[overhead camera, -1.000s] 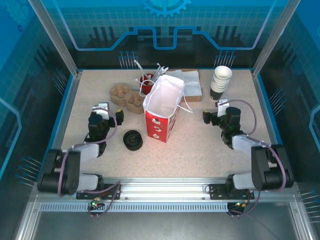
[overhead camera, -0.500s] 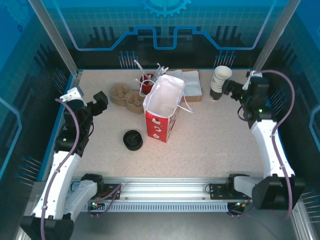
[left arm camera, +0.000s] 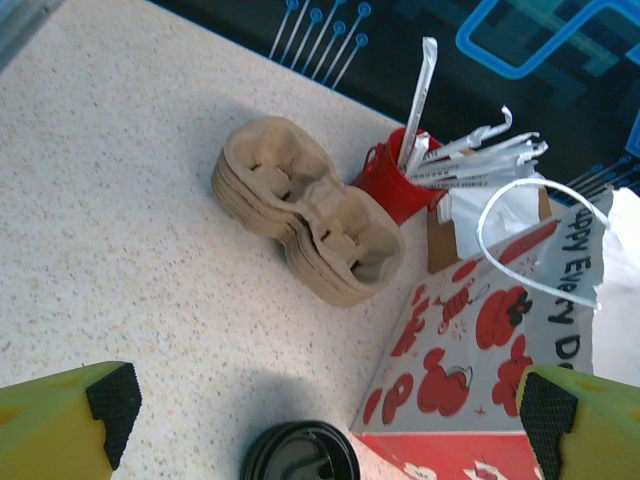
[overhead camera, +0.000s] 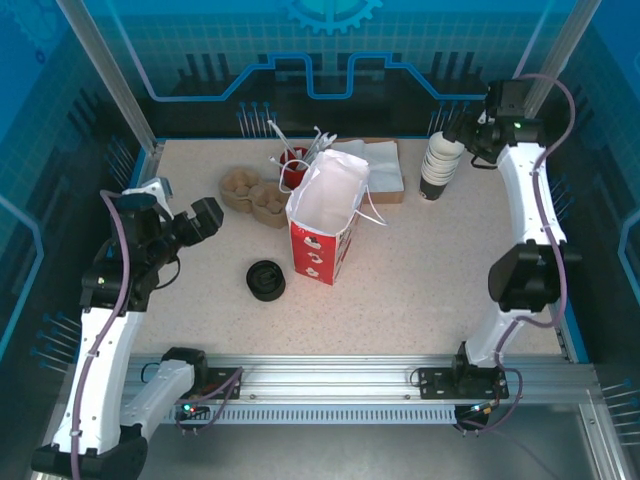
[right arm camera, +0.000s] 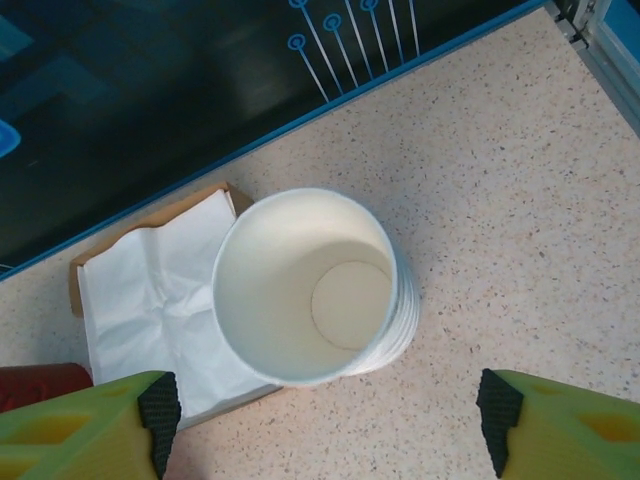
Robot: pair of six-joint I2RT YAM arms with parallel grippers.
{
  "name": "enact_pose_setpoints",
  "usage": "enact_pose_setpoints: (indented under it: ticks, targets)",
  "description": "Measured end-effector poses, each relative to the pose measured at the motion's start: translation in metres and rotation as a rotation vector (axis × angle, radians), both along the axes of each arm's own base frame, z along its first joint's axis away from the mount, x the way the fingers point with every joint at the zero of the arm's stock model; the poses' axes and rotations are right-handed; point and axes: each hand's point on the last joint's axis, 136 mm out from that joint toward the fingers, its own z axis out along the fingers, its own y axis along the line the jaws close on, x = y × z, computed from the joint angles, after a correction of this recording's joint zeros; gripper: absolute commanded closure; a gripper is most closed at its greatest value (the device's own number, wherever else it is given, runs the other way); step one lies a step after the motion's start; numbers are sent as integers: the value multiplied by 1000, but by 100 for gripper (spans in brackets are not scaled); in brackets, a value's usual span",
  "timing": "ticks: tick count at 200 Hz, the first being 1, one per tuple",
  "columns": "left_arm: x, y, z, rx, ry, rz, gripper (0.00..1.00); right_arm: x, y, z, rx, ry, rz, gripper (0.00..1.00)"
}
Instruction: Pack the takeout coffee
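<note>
Nothing is packed yet: the black cup lids lie stacked on the table point(left arm camera: 120, 220) below and just ahead of the left gripper point(left arm camera: 330, 400) (spread wide, empty), beside the upright paper bag point(left arm camera: 450, 370), while the right gripper point(right arm camera: 320, 410), also unclenched and empty, hangs over the cup stack point(right arm camera: 310, 285).

Stacked pulp cup carriers point(left arm camera: 300, 235) beside a red pot of straws point(left arm camera: 392, 182), red-and-white bag point(left arm camera: 470, 370) nearby, takeout coffee point(left arm camera: 300, 456) lid at bottom edge.
</note>
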Motion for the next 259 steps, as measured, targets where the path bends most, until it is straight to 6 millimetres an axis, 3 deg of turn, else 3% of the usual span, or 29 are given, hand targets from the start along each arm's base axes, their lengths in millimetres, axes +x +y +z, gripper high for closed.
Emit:
enact_pose_setpoints:
  ticks: [16,58,112,128,191,241,259]
  targets:
    - [-1,-3,-5,-10,32,-11,1,11,-3,-9,7,34,-7,33]
    - [-1,-8,-17,-39,93,-30,1,32,-10,-31,12,96,-15,40]
    - [-2,-15,-18,-62,100,-58,1,38,-15,-59,17,170,-13,57]
    - [-1,-15,-20,-64,106,-61,1,38,-17,-65,16,185,-13,67]
    - [0,-17,-22,-68,116,-67,1,38,-16,-66,26,187,4,79]
    - [0,-17,-22,-68,116,-67,1,39,-16,-67,27,189,8,99]
    - [0,-17,-23,-69,117,-68,1,39,-15,-62,28,184,11,100]
